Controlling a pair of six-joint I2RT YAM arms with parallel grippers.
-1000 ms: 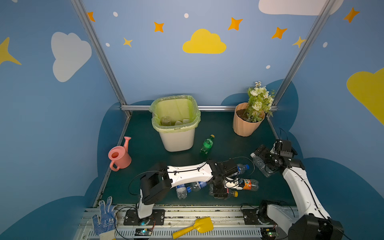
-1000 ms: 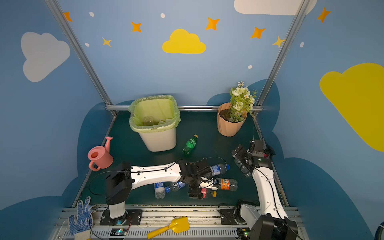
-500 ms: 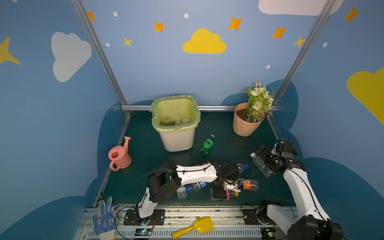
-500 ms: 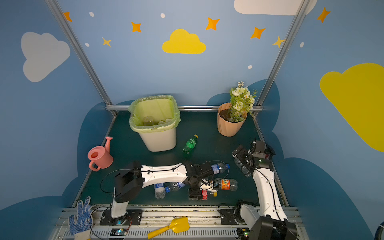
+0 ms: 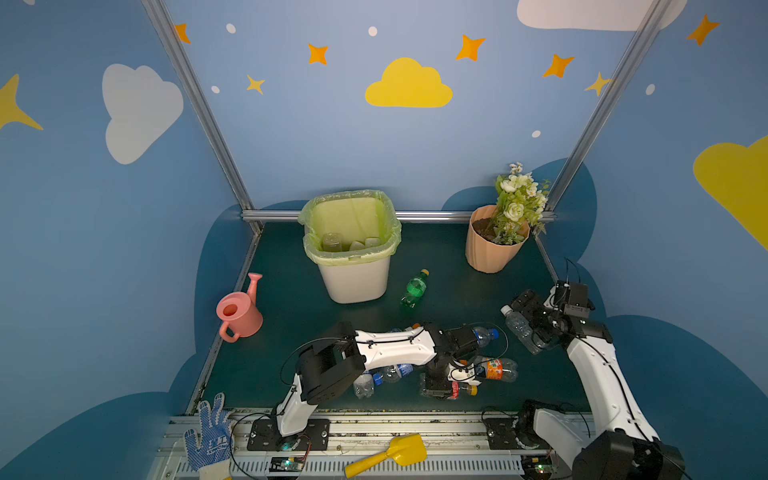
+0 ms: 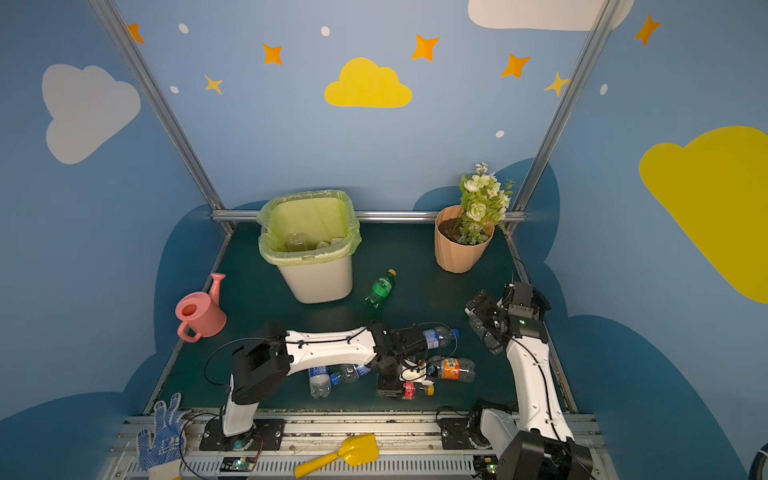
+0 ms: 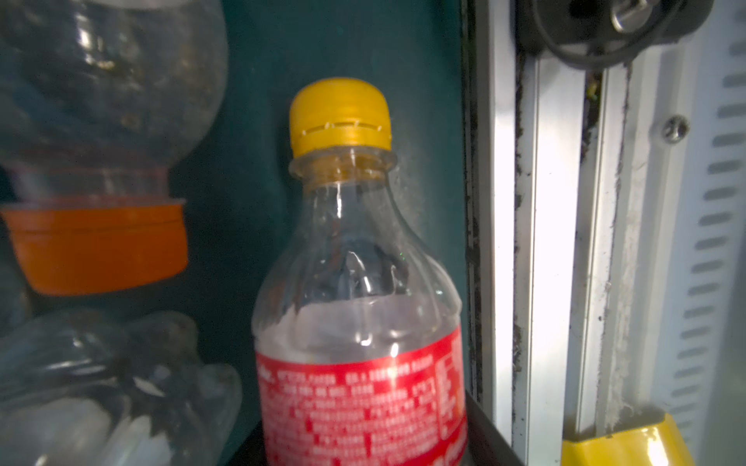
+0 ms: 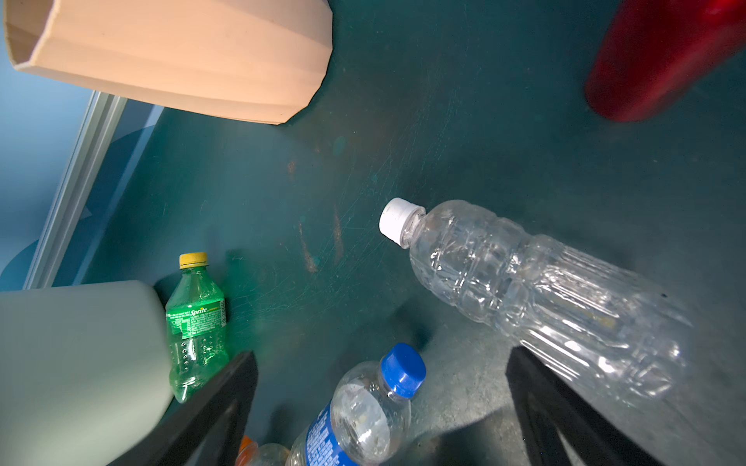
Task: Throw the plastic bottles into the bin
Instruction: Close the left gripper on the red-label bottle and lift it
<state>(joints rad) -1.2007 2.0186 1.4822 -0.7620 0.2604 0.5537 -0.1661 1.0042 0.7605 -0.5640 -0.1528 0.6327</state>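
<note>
The left pincer (image 5: 442,388) is down at the front edge of the surface (image 5: 282,299), on a clear red-labelled bottle with a yellow cap (image 7: 363,383). Whether its jaws are clamped on that bottle I cannot tell. An orange-labelled bottle (image 5: 494,369) lies just beside it and a blue-capped bottle (image 5: 482,334) a little farther back. The right pincer (image 8: 379,351) hangs with its jaws wide apart and empty, just beside a clear white-capped bottle (image 8: 524,290) lying on the right side. Beyond them, a green Sprite bottle (image 5: 414,287) lies next to the bag-lined bin (image 5: 357,282), which stands at the back with a few clear bottles (image 5: 332,241) inside.
</note>
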